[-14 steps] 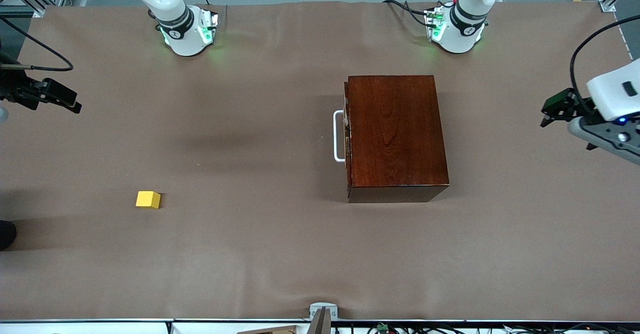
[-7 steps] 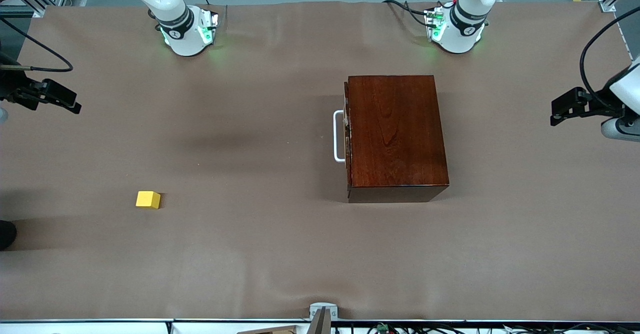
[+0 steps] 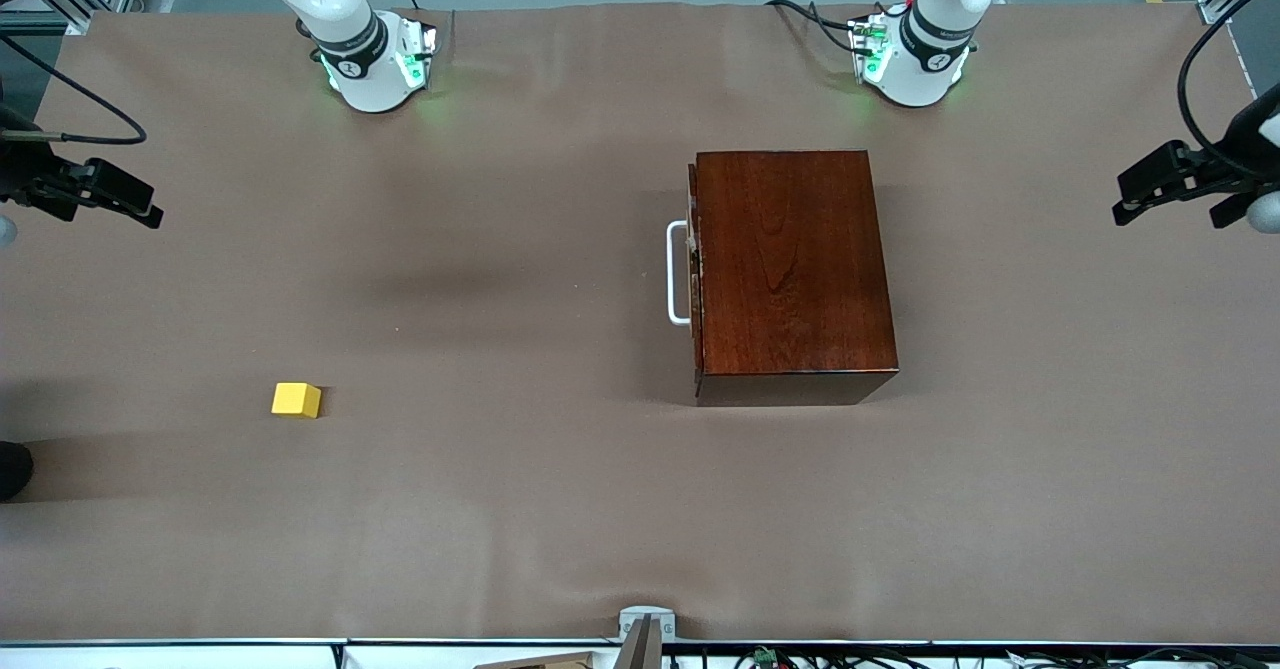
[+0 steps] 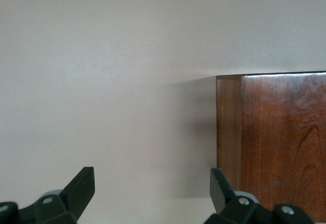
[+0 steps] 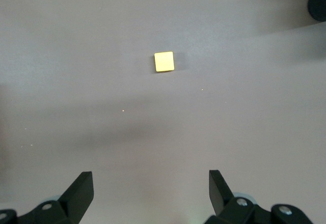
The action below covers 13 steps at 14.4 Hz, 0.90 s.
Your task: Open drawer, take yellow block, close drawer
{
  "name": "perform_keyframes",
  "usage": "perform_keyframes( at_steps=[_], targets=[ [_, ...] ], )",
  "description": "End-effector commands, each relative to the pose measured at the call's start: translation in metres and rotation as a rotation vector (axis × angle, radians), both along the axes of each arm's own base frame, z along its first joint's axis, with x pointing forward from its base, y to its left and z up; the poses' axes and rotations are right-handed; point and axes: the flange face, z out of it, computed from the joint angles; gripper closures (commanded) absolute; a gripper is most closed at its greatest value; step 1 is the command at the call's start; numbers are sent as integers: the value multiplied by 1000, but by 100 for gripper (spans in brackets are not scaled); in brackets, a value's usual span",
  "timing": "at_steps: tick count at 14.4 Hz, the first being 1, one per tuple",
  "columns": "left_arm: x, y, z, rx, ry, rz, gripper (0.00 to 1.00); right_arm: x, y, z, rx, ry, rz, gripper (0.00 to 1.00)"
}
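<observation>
The drawer [image 3: 692,271] sits shut in its glossy mahogany box [image 3: 792,267], its dark front flush with the box's face and the white U-shaped handle [image 3: 677,273] standing proud of it, pointing toward the right arm's end of the table. The box stands on the brown table [image 3: 560,509], toward the left arm's end and close to that arm's base.

The yellow block [image 3: 296,400] lies out on the bare table toward the right arm's end, well apart from the box and nearer to the front camera than the handle. Nothing touches it. In the right wrist view it shows as a small square, with a black round object at the upper right edge.

The right gripper [image 3: 120,201] hangs at the right arm's end of the table, over the cloth at the table's edge. Its 2 fingers [image 5: 81,189] are spread wide with only bare table between them; it holds nothing.

The left gripper [image 3: 1170,184] hangs over the left arm's end of the table, clear of the box. Its fingers [image 4: 84,186] are also spread wide and carry nothing, and its wrist view takes in a corner of the box [image 4: 275,142] just ahead.
</observation>
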Motion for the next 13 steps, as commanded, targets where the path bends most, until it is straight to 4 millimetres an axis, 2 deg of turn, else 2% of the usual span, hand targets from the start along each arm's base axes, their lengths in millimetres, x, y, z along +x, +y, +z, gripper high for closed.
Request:
perform_keyframes(
  at_steps=[1,4,13],
  targets=[
    [-6,-9,0,-17,-6,2,0,1,2,4,-8,-7,-6,0],
    [-6,-18,0,-19,-6,-4,0,1,2,4,-7,-6,-6,0],
    [-4,-18,-3,-18,0,-4,0,1,3,4,-7,-7,-5,0]
  ],
)
